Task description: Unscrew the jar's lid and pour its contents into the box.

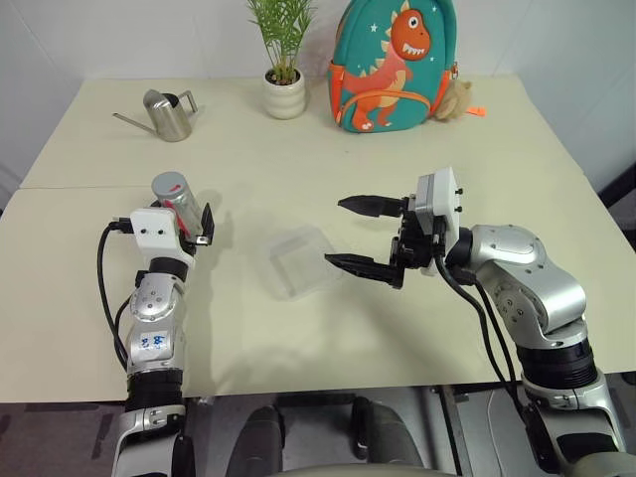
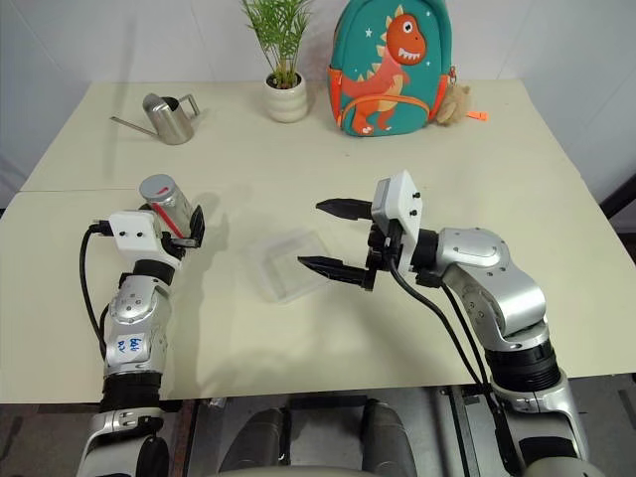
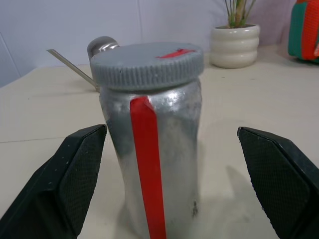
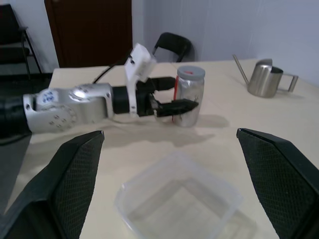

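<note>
- Your left gripper (image 1: 195, 221), at left of frame, has its fingers spread around the jar (image 1: 174, 199), ready to clamp it.
- Your right gripper (image 1: 360, 237), mid-frame, gapes empty above the box (image 1: 301, 260), lid (image 3: 147, 64) unturned.

A steel watering can (image 1: 171, 113) stands at the upper left of the frame on the cream surface (image 1: 298, 338). A potted plant (image 1: 284, 70) sits at top centre, a teal dinosaur backpack (image 1: 394, 65) just right of it.
</note>
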